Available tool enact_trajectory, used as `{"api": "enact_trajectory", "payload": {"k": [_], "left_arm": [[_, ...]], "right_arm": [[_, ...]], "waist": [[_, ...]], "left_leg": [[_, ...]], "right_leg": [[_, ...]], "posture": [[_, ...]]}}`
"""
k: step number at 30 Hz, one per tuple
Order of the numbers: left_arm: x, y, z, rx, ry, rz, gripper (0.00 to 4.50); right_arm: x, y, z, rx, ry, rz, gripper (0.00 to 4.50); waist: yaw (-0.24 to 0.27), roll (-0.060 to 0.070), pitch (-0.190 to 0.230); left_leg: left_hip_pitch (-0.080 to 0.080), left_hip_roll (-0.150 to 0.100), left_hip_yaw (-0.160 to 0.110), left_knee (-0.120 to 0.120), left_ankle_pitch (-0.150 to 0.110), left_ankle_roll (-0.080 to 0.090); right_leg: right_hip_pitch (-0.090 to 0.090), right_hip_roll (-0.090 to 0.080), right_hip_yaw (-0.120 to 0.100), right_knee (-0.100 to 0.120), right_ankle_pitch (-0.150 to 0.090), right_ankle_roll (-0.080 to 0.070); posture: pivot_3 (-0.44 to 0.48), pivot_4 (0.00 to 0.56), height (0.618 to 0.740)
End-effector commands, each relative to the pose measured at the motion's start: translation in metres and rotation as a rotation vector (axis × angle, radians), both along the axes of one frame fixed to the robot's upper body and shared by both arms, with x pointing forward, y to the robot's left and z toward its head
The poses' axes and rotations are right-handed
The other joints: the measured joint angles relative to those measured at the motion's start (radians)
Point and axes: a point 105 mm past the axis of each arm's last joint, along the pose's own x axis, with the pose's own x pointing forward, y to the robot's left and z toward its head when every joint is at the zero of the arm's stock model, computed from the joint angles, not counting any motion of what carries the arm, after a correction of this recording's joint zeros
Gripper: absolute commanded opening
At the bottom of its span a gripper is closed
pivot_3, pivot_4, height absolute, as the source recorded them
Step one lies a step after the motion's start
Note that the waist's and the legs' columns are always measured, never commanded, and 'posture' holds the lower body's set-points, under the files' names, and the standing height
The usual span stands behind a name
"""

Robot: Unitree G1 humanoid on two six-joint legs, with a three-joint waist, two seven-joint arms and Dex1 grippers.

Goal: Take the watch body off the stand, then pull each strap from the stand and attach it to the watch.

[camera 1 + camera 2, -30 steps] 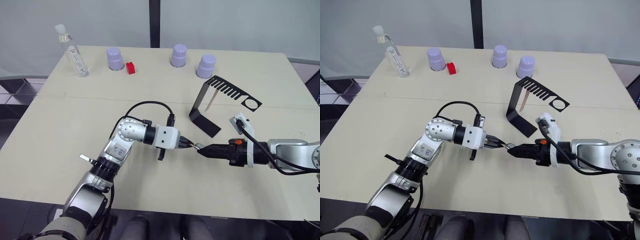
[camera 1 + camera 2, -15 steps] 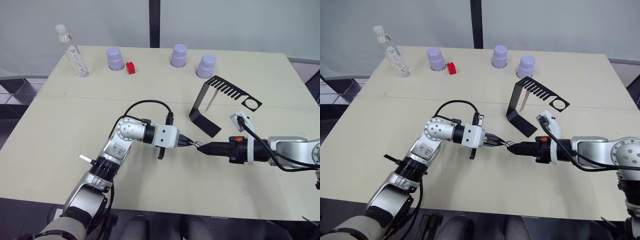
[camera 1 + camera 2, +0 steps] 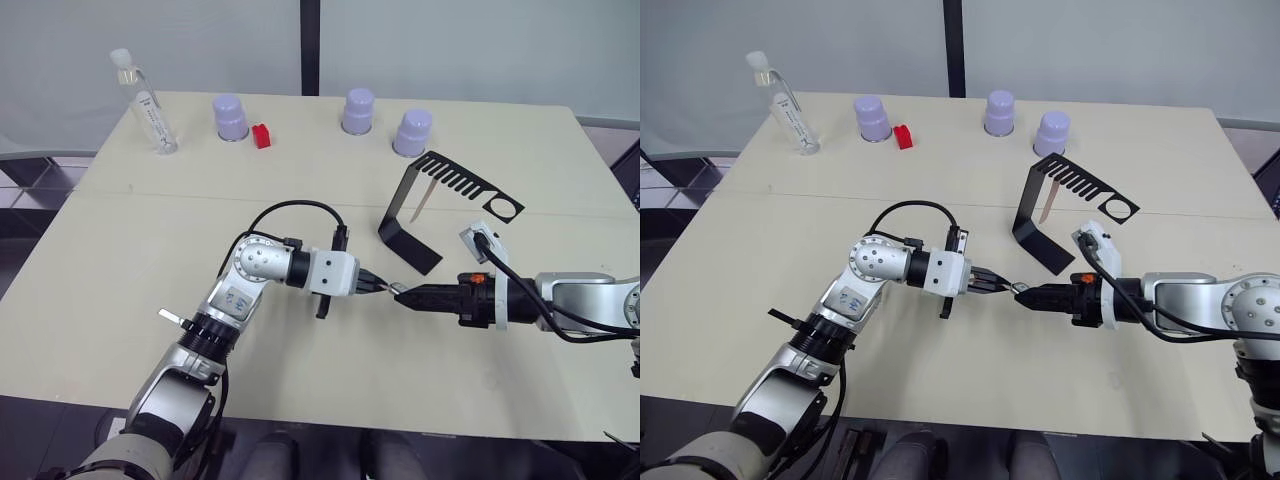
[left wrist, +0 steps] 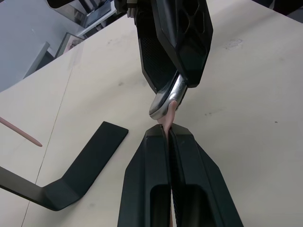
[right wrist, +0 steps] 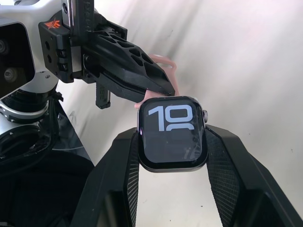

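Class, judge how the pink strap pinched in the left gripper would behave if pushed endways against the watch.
The strap looks thin and soft, so it would probably buckle rather than push straight. Held close to its end by the left gripper, it likely stays stiffer.

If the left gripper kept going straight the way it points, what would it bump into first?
Most likely the small black rounded-square watch body, held in the right gripper directly ahead. The left gripper is shut on a thin pink-beige strap whose free end already meets the watch's edge.

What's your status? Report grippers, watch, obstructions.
Right gripper shut on watch body. Left gripper shut on strap, strap end at watch edge. Second strap on stand. Nothing blocking.
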Motion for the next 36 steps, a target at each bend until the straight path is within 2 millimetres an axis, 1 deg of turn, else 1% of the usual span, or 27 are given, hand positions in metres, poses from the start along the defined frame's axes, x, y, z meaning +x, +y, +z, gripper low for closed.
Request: {"api": "enact_trajectory", "payload": {"k": [1,19,27,36], "left_arm": [[-0.017,-0.026,0.025,-0.093,-0.091,-0.103,0.0],[-0.017,-0.036,0.032,-0.112,-0.091,-0.104,0.0],[-0.014,-0.037,0.031,-0.109,-0.095,-0.1,0.0],[-0.017,-0.038,0.035,-0.122,-0.097,-0.108,0.0]], "right_arm": [[-0.014,0.022,0.01,0.059,-0.024,0.128,1.5],[-0.013,0.022,0.01,0.047,-0.031,0.129,1.5],[-0.013,0.024,0.013,0.057,-0.041,0.135,1.5],[-0.007,0.019,0.011,0.03,-0.055,0.101,1.5]], "waist": [[0.0,0.0,0.0],[0.0,0.0,0.0],[0.0,0.0,0.0],[0.0,0.0,0.0]], "left_leg": [[0.0,0.0,0.0,0.0,0.0,0.0],[0.0,0.0,0.0,0.0,0.0,0.0],[0.0,0.0,0.0,0.0,0.0,0.0],[0.0,0.0,0.0,0.0,0.0,0.0]], "right_leg": [[0.0,0.0,0.0,0.0,0.0,0.0],[0.0,0.0,0.0,0.0,0.0,0.0],[0.0,0.0,0.0,0.0,0.0,0.0],[0.0,0.0,0.0,0.0,0.0,0.0]], "posture": [[0.0,0.15,0.74],[0.0,0.15,0.74],[0.0,0.15,0.74],[0.0,0.15,0.74]]}}
